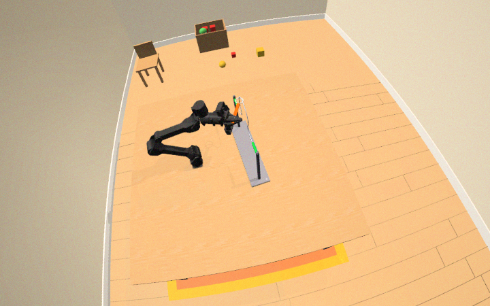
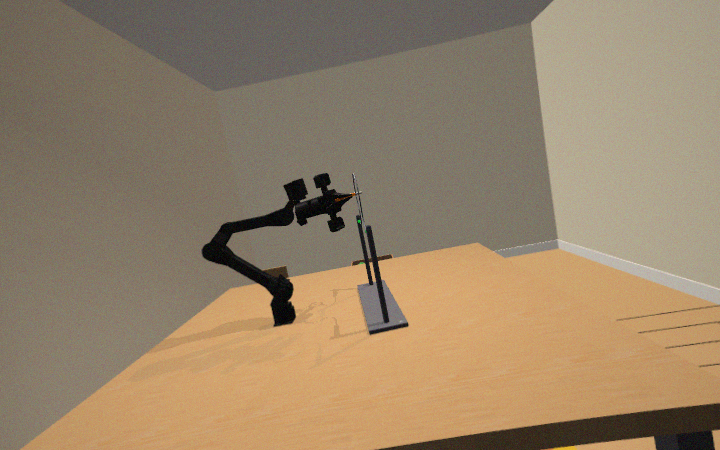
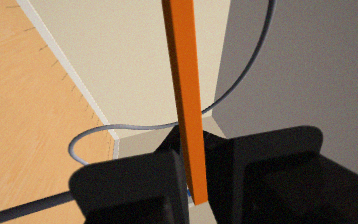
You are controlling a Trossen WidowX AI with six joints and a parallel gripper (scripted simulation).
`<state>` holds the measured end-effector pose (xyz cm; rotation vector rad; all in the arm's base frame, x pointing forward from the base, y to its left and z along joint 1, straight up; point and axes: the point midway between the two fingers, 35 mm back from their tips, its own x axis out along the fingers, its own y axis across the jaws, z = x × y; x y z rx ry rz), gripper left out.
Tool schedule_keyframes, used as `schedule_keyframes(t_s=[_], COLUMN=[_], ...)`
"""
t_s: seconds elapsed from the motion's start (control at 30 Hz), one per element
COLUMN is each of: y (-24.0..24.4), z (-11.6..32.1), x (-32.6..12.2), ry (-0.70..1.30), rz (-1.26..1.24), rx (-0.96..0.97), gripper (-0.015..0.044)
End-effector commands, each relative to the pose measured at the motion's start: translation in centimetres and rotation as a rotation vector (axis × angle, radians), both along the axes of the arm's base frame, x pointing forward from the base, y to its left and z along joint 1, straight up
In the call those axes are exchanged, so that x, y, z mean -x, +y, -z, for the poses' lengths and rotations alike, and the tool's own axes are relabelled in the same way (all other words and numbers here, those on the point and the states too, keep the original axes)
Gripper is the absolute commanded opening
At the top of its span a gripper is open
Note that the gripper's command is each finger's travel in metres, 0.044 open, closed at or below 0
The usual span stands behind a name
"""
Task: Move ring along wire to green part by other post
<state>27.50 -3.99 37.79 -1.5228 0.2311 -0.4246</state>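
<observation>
My gripper (image 1: 238,120) (image 2: 349,195) (image 3: 181,129) is shut on the orange handle (image 1: 236,109) (image 2: 343,198) (image 3: 187,75), which runs from the fingers to the ring. The small pale ring (image 1: 243,100) is at the far part of the wire (image 1: 247,115) (image 3: 256,57), above the level of the green parts in the exterior view. It is out of the wrist view, and whether it touches the wire is too small to tell. One green part (image 1: 254,147) adjoins the near post (image 1: 258,165) (image 2: 376,268); the other green part (image 2: 358,221) adjoins the far post (image 2: 365,251).
The posts stand on a grey base (image 1: 245,151) (image 2: 380,305) on the wooden table (image 1: 239,224) (image 2: 273,391). The wire bends in several directions between them. In the wrist view, a bend of wire (image 3: 87,129) lies left of the handle, close above the left finger.
</observation>
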Motion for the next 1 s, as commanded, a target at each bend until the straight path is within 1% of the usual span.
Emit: schedule_keyframes(t_s=[0.0,0.97], y=[0.0,0.2], z=[-0.1,-1.1], x=[0.1,0.2], ry=[-0.006,-0.045], rz=[-0.002,0.006], rx=[0.061,0.431], gripper=[-0.015,-0.015])
